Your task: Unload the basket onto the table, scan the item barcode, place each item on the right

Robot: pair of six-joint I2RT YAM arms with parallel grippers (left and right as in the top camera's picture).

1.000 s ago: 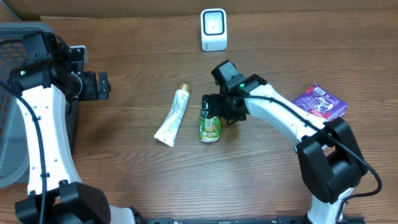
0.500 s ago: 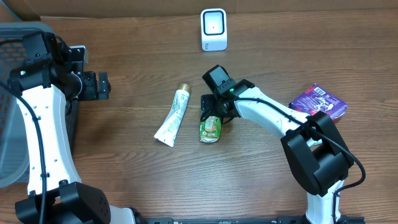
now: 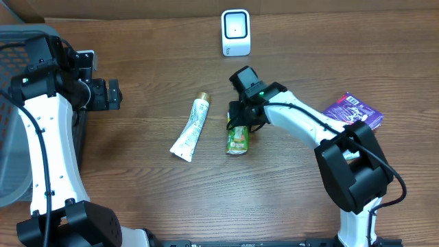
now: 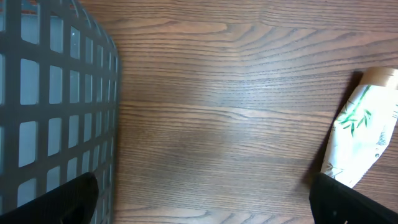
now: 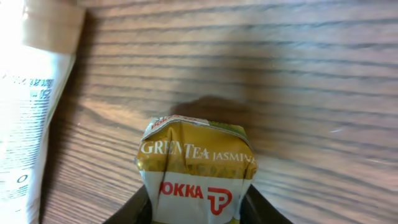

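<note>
Near the middle of the desk lies a green tea pack, its long side running front to back. The right pincer sits over its far end, fingers closing around the pack. A white tube lies just beside the pack, to its left. A white scanner stands at the far edge. A purple packet lies far right. The left pincer hangs wide open and holds nothing, near a grey basket.

Overhead looks straight down on the tube; both wrist cameras look from lower down, probably tilted, each catching it at one edge.
</note>
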